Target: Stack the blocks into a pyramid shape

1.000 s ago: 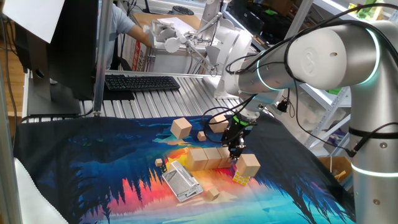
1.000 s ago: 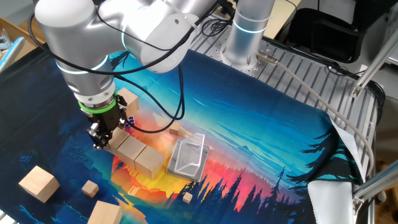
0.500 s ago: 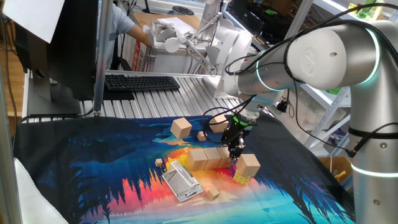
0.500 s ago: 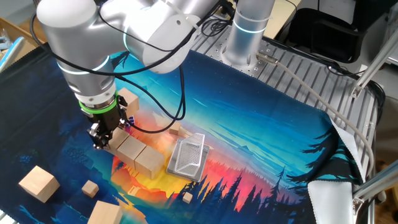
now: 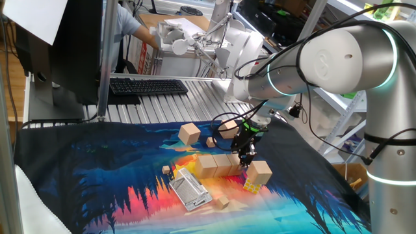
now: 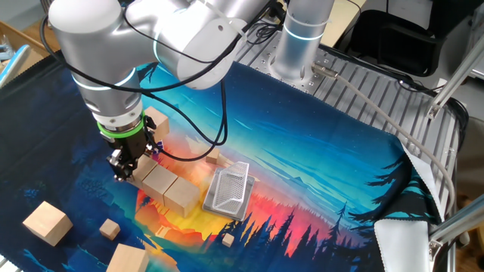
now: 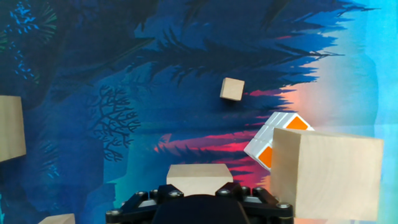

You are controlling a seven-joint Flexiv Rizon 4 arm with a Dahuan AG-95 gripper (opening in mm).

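The gripper (image 5: 246,158) points straight down at the end of the base row (image 6: 159,183) on the counter (image 6: 318,159). Its jaws are half open above the end block (image 7: 199,179), which the hand view shows below them. The block sits directly beneath the gripper, so any next motion is judged to be vertical.

The base row runs as a straight line of touching cubes toward the metal grater (image 6: 229,190). Loose blocks (image 6: 47,222) lie well apart from it.

The hand view alone looks down past the jaws. It also shows another block (image 7: 326,173) against the multicoloured puzzle cube (image 7: 273,140). The fixed views alone show the whole row.
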